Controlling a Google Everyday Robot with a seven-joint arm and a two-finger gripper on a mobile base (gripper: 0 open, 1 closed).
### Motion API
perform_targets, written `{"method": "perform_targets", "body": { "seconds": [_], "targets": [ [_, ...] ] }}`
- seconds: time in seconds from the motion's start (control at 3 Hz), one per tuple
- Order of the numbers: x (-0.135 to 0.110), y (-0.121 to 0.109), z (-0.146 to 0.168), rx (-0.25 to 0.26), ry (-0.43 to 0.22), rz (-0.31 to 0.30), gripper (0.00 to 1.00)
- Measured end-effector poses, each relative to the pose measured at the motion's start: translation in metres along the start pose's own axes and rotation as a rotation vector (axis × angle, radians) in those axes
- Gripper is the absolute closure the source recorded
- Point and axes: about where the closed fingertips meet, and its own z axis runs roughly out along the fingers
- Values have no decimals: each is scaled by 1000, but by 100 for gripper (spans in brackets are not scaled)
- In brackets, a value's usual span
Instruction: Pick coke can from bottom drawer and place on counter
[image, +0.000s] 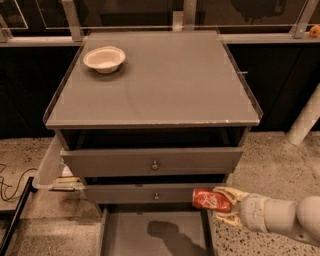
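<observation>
The red coke can (211, 199) lies sideways in my gripper (227, 201), which is shut on it and holds it above the right side of the open bottom drawer (132, 236). The can casts a shadow on the drawer's flat grey floor. My white arm (280, 216) reaches in from the lower right. The grey counter (165, 85) spreads above the drawers, well above the can.
A white bowl (104, 58) stands at the counter's far left corner. Two knobbed drawers (152, 162) are partly pulled out below the counter. A black cable (10, 185) lies on the speckled floor at left. A white post (306, 120) stands at right.
</observation>
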Motion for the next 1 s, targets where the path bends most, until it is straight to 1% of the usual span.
{"method": "perform_targets", "body": {
  "seconds": [0.33,0.67,1.0],
  "targets": [
    [-55,-28,-57,56,10,-107,100],
    [-103,-66,-100,52,-1,-167,100],
    [-141,-119,-130,39,-46,-179,100]
  ]
}}
